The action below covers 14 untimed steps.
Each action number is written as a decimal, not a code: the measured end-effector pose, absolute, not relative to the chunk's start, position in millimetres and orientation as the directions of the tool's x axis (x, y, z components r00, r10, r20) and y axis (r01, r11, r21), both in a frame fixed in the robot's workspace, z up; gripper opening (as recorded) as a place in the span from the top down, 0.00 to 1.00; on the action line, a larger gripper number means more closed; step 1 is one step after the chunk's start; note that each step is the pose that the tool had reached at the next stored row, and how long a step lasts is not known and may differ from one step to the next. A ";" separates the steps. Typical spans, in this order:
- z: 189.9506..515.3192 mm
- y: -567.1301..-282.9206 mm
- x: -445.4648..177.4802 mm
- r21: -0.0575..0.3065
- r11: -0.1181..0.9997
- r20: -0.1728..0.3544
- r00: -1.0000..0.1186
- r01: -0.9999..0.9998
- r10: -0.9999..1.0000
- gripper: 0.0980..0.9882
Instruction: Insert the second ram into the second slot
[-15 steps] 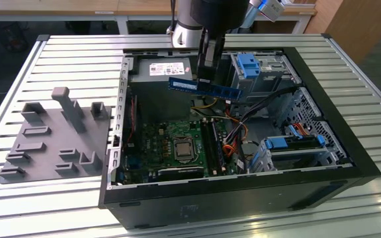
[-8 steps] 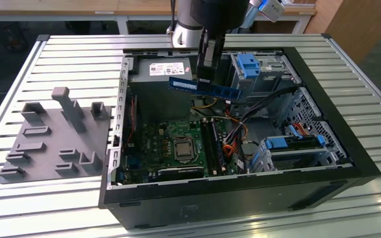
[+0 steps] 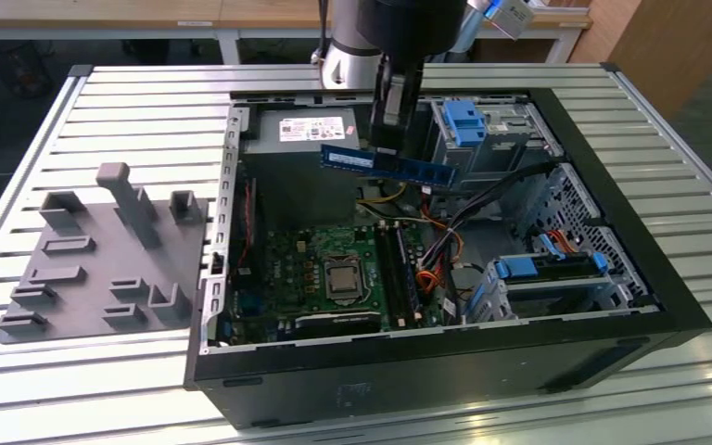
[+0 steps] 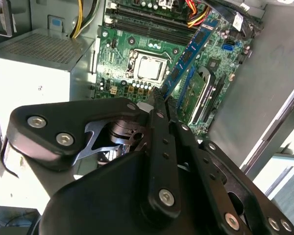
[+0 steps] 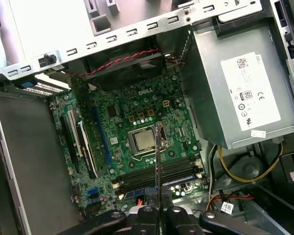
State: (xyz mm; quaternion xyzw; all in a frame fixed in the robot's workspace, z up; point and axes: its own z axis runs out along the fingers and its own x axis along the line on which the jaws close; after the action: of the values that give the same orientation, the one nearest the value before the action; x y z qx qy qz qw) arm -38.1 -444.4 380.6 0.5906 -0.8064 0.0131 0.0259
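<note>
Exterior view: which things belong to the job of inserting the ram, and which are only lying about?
Belong to the job:
the second ram, held over the open case
the gripper, shut on it
the memory slots on the motherboard

Lying about:
the grey holder block
the power supply
the blue drive-bay latch

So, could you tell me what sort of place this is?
Probably a robotics lab: an open computer case on a slatted metal table, a grey fixture beside it, the tool holding the second ram.
</note>
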 end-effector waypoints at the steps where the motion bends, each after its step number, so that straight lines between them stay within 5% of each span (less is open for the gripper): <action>1: 380.6 -444.4 -38.1 0.007 0.302 0.056 -0.301 -0.953 -0.952 0.96; 14: 380.5 -444.4 -38.1 0.002 0.308 0.055 -0.308 -0.951 -0.950 0.96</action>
State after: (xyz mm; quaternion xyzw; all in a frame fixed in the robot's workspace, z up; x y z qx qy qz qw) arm -38.1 -444.4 380.5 0.5879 -0.8084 0.0154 0.0227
